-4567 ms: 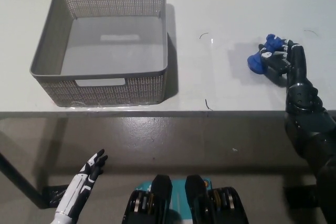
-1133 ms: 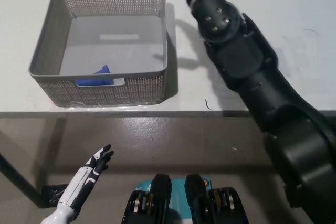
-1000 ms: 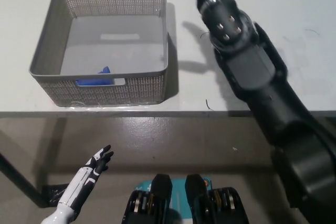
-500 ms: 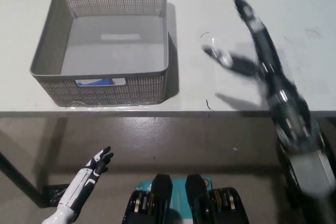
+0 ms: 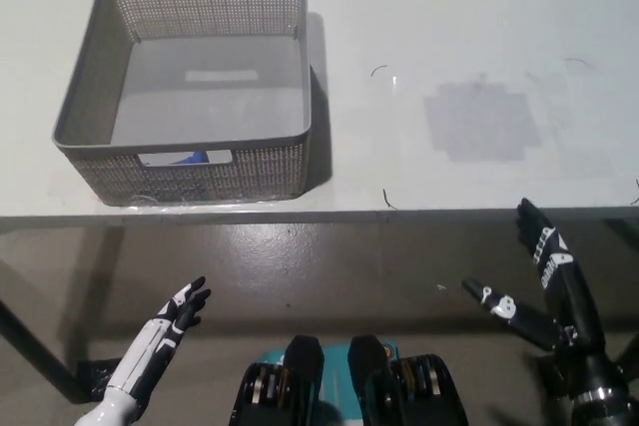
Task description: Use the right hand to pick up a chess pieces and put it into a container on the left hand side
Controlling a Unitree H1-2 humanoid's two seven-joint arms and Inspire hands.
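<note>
Blue chess piece lies inside the grey perforated basket at ten o'clock; black right hand hangs spread and empty at five o'clock, white left hand likewise at seven.

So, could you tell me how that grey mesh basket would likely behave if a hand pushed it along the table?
The basket looks thin-walled and perforated, so probably light. Its broad flat base suggests sliding rather than tipping. With only a small blue piece showing through the handle slot, little weighs it down; the walls may flex slightly.
</note>
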